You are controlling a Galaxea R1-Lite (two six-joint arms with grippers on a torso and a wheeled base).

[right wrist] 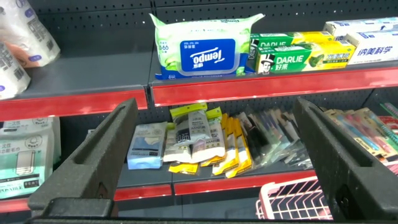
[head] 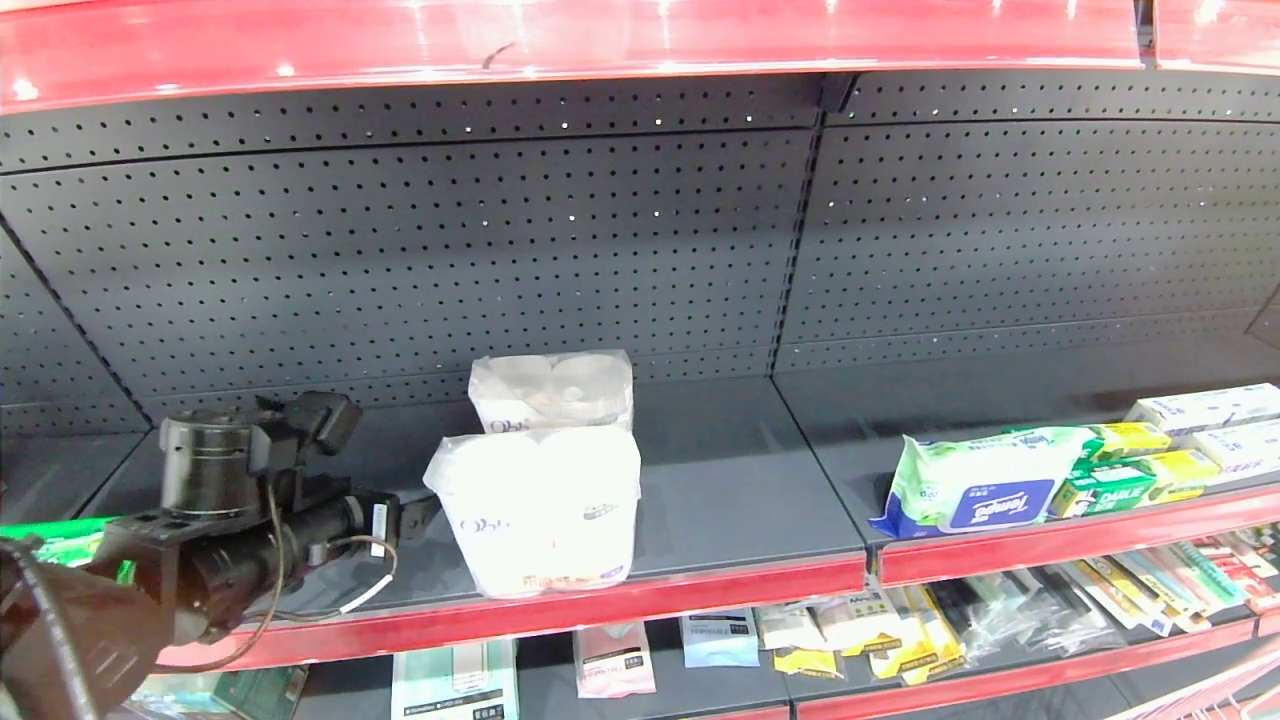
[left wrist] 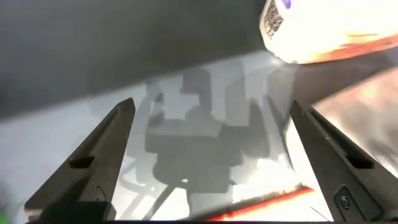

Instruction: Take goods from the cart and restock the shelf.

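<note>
1. The front toilet-roll pack (head: 540, 510) stands upright at the front edge of the grey shelf (head: 720, 480), just behind its red lip. A second toilet-roll pack (head: 552, 388) sits right behind it, close enough that I cannot tell whether they touch.
2. The left gripper (left wrist: 211, 106) hangs low over the shelf board just beside the front pack, on the robot's left of it. Its jaws are spread wide with nothing between them.
3. The right gripper (right wrist: 216, 102) is likewise spread and empty. It faces the next bay, where a wet-wipes pack (right wrist: 202, 46) and green toothpaste boxes (right wrist: 298, 56) line the front edge.
4. A pink wire basket (right wrist: 292, 199) shows below the right gripper, probably the cart.
5. Handling, as a judgement: these packs look light and bulky, soft rolls under thin, slick film.
   - They would squash under a hard squeeze, and the film alone could slip or tear.
   - The safest hold is likely across two opposite flat sides at mid-height, jaws fully spread, pressing on the rolls rather than on loose wrap.
6. With both packs standing on the shelf, the next item probably comes from the cart.
</note>
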